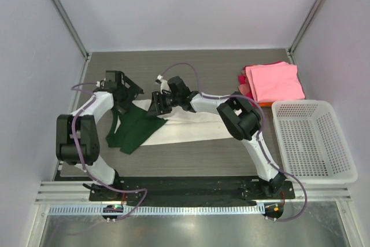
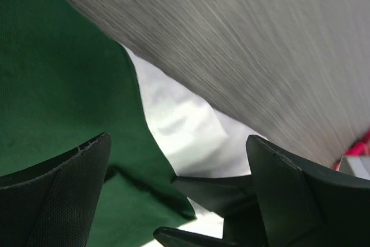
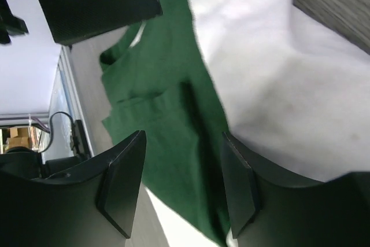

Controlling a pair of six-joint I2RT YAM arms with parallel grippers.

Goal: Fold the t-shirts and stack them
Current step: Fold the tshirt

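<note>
The cream-white t-shirt (image 1: 191, 128) lies partly folded in the middle of the table, its dark green sleeve (image 1: 134, 131) spread at the left. My left gripper (image 1: 128, 99) is open, low over the shirt's upper left edge; its wrist view shows green cloth (image 2: 58, 85) and white cloth (image 2: 185, 131) between the spread fingers. My right gripper (image 1: 155, 105) is partly closed just right of it, over the same edge; its wrist view shows the green sleeve (image 3: 167, 120) between its fingers and the white body (image 3: 277, 96). Folded pink, red and orange t-shirts (image 1: 273, 82) are stacked at the back right.
A white plastic mesh basket (image 1: 312, 140) stands at the right edge of the table. The two grippers are close together, and the right one's fingers (image 2: 231, 195) show in the left wrist view. Walls enclose the table on three sides.
</note>
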